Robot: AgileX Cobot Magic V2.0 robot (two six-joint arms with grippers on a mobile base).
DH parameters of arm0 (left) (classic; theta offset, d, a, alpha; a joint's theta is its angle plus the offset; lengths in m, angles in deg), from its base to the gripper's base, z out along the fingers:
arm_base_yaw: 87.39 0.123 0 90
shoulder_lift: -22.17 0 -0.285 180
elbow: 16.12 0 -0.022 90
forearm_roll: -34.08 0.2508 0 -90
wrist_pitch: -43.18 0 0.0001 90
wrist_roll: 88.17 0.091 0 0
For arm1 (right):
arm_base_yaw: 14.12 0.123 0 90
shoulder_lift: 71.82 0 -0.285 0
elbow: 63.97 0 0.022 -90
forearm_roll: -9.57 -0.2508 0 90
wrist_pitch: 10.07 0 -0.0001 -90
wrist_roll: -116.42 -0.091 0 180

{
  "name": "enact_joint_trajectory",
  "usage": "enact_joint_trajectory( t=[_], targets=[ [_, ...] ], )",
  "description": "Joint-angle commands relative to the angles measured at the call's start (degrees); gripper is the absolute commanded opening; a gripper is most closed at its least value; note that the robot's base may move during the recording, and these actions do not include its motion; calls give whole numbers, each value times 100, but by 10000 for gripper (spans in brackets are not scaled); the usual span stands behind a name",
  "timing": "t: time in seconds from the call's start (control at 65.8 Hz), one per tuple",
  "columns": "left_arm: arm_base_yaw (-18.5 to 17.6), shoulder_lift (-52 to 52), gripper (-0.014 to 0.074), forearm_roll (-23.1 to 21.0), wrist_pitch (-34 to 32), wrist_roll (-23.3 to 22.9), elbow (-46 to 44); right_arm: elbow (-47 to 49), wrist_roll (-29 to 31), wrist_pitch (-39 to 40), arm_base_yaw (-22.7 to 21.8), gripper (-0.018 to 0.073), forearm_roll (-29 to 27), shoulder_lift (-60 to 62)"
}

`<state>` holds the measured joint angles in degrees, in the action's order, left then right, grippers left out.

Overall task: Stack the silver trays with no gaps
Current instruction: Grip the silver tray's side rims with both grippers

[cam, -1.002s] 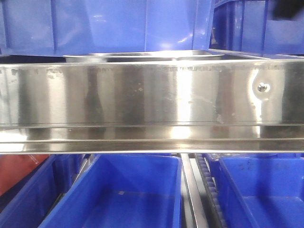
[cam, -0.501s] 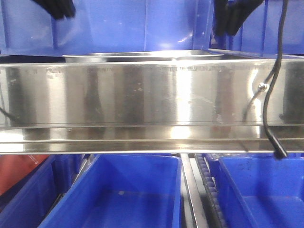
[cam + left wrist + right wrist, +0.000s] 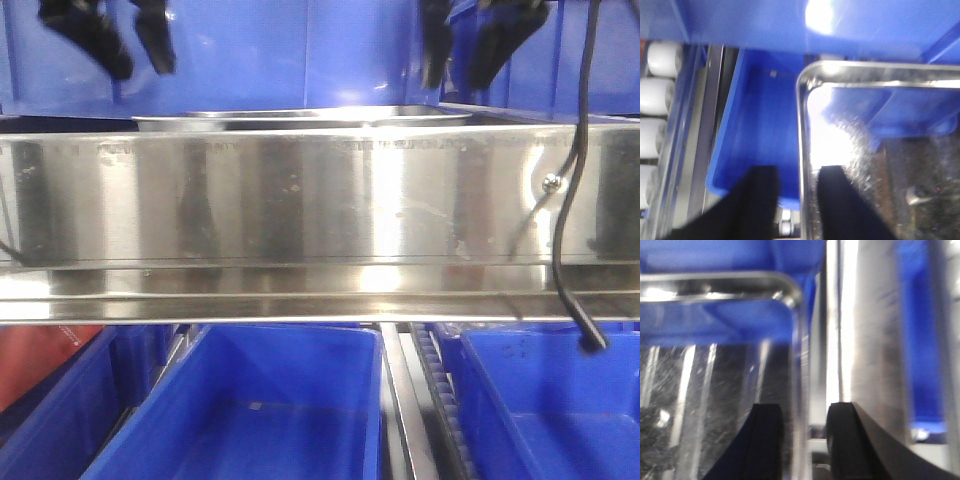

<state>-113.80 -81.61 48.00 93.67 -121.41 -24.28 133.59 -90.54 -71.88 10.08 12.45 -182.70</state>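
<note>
A silver tray lies behind the steel band; only its rim shows in the front view. My left gripper hangs above the tray's left end and my right gripper above its right end. In the left wrist view the left gripper is open, one finger on each side of the tray's left rim. In the right wrist view the right gripper is open, its fingers either side of the tray's right rim. I cannot tell whether other trays lie under it.
A broad steel band with a screw head crosses the front view. Blue bins stand behind and below. A black cable hangs at the right. White rollers line the left.
Both grippers have come down into the front view from the top, toward the tray's two ends. The black cable has dropped in at the right.
</note>
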Motion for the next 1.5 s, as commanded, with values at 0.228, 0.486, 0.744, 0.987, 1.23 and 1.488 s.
enact_joint_trajectory(
  t=[0.228, 0.486, 0.744, 0.987, 1.23, 1.488],
  targets=[
    [-32, -141, 274, -11, -33, -51, -31, 56, 4, 237, 24, 151, -131, -179],
    [-32, -209, 274, -11, -40, -51, -31, 56, 4, 275, 24, 151, -131, -193],
    [-32, -202, 274, -11, -79, -51, -31, 56, 4, 269, 24, 151, -131, -311],
    [-32, -212, 274, -11, -78, -51, -31, 56, 4, 226, 24, 151, -131, -406],
    [-32, -223, 274, -52, -95, -51, 159, 56, 4, 178, 24, 151, -131, -464],
    [-32, -223, 274, -61, -212, -51, 343, 56, 4, 183, 24, 151, -131, -464]
  ],
)
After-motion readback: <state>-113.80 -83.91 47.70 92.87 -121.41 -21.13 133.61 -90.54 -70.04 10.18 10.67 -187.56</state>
